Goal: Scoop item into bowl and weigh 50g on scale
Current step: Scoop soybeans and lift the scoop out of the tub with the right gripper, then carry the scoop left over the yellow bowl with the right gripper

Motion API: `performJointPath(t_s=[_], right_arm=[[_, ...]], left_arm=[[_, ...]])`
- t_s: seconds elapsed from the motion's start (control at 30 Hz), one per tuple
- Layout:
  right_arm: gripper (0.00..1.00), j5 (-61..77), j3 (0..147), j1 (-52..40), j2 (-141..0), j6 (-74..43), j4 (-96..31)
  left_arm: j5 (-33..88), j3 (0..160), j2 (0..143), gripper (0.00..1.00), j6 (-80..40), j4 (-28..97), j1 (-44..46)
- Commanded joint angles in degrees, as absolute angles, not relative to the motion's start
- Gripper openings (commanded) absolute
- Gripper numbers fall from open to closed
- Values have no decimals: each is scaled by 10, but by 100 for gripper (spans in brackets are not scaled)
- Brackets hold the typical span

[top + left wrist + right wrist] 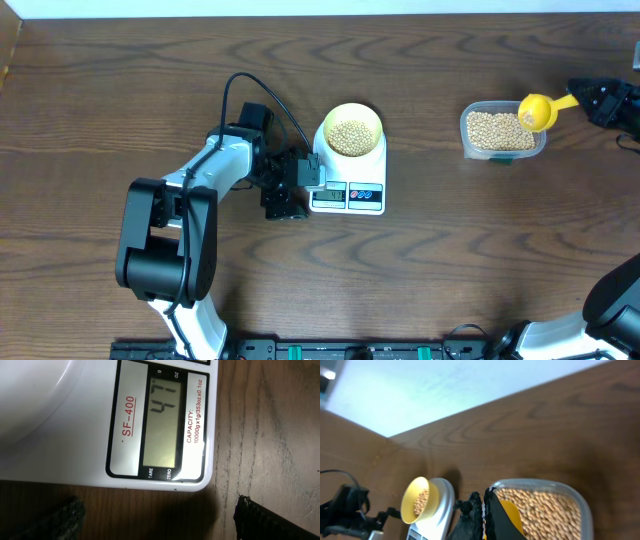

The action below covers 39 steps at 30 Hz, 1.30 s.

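The pale yellow-green bowl [352, 130] stands on the white scale [372, 168] and holds a layer of tan beans [351, 137]. The left wrist view shows the scale's display [162, 425] reading 47. My left gripper [297, 185] is open and empty, right beside the scale's display end; its fingertips [160, 517] are spread just off the scale's edge. My right gripper [583, 98] is shut on the handle of a yellow scoop [537, 111], whose cup hangs over the clear tub. The right wrist view shows the scoop [509, 514], the bowl [415, 497] and the shut fingers [484, 510].
The clear rounded-square tub [468, 135], full of beans [495, 130], sits right of the scale on the dark wood table [450, 260]; it also shows in the right wrist view [580, 505]. A black cable [250, 85] loops from the left arm. The table's far edge runs along the top.
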<state>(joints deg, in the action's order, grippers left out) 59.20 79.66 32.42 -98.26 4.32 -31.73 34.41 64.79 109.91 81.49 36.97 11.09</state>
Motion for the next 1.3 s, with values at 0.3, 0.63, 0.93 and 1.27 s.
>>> performJointPath(t_s=[0.3, 0.63, 0.93, 1.27], right_arm=[[1, 576, 798, 269, -978, 18, -319], [1, 575, 798, 96, -978, 17, -251], [1, 569, 798, -26, -978, 39, -194], [1, 464, 798, -98, -978, 120, -191]], left_arm=[[351, 642, 1103, 98, 825, 370, 112], [351, 642, 1103, 98, 825, 370, 112], [351, 642, 1103, 98, 825, 370, 112], [351, 642, 1103, 97, 825, 370, 112]])
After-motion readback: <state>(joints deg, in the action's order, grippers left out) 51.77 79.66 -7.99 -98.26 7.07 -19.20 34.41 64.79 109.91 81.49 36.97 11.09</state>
